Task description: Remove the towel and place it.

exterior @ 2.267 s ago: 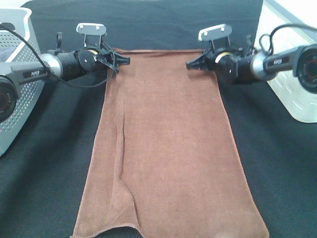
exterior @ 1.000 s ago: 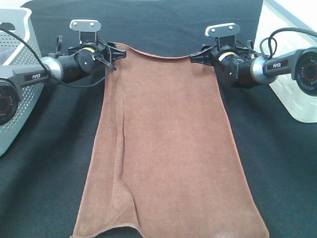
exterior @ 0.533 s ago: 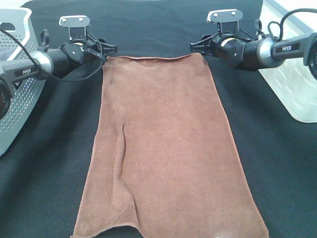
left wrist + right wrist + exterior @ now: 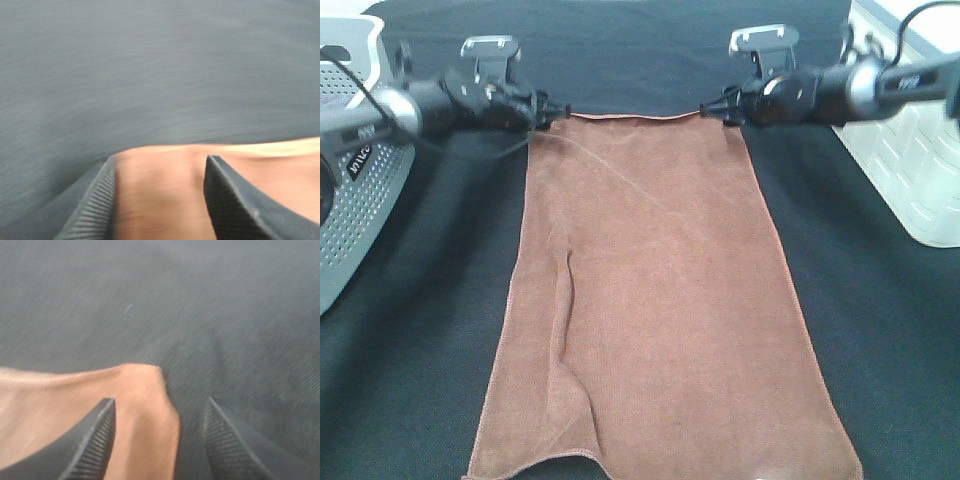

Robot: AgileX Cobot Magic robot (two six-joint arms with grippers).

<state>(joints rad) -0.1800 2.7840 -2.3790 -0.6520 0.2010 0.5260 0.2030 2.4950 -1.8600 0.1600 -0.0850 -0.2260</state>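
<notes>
Rust-brown towel [image 4: 660, 300] lay flat on the black table [image 4: 410, 380], long axis running twelve to six. At its twelve o'clock corners, the left end effector [image 4: 552, 108] and right end effector [image 4: 713, 108] each stood open, fingers straddling cloth without pinching.

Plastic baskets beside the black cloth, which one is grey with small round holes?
The grey perforated basket on the left arm's side; the other white basket shows slots.

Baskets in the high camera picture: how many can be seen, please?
2. A grey perforated basket is at the left edge, beside the left arm. A white basket is at the right edge, behind the right arm. Both are cut off by the frame.
</notes>
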